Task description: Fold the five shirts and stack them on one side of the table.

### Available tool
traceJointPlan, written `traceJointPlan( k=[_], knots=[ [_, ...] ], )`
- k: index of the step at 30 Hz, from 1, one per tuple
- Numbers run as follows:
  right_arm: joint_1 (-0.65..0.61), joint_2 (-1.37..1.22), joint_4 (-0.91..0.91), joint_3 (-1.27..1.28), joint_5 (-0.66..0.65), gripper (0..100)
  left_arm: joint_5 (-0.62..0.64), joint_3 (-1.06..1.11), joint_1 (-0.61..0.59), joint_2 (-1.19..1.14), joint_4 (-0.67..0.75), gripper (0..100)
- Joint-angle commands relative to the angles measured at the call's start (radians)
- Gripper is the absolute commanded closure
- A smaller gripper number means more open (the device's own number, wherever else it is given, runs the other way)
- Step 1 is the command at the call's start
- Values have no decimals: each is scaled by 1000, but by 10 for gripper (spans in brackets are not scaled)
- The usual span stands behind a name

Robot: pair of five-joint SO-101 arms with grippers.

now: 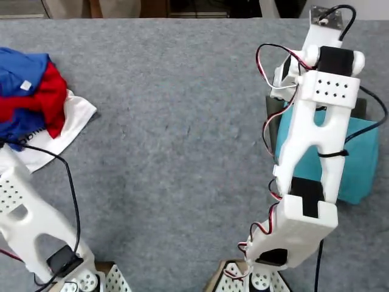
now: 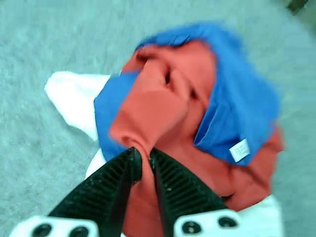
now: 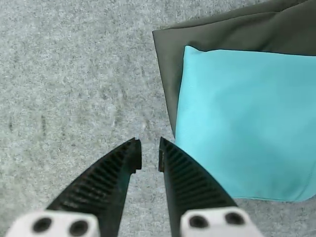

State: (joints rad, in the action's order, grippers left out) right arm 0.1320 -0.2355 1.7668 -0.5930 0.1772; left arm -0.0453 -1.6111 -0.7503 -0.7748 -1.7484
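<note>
Pinching the red shirt (image 2: 158,108) by the bench's (image 1: 182,121) left edge hangs the left end effector (image 2: 145,165); the right end effector (image 3: 149,155), barely spread, hovers beside the arm-covered teal shirt (image 1: 361,158).

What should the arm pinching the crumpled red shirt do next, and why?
Probably lift it clear onto the grey felt table: the left gripper is shut on a fold of the crumpled red shirt, tangled with the blue shirt and white shirt.
</note>
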Motion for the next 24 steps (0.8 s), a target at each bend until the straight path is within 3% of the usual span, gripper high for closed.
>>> traceJointPlan(
  k=[1,9,16,21,24],
  knots=[
    [-4,67,14,-13,-40,928,46,-51,41,203,-11,981],
    [-31,67,15,-13,-48,928,91,-51,216,501,-11,981],
    [-133,108,14,-13,-43,928,95,-58,318,639,-3,981],
    [-188,140,14,-7,-43,928,143,-52,275,645,98,981],
    [-199,154,14,-5,-44,928,273,-37,94,605,233,981]
  ],
)
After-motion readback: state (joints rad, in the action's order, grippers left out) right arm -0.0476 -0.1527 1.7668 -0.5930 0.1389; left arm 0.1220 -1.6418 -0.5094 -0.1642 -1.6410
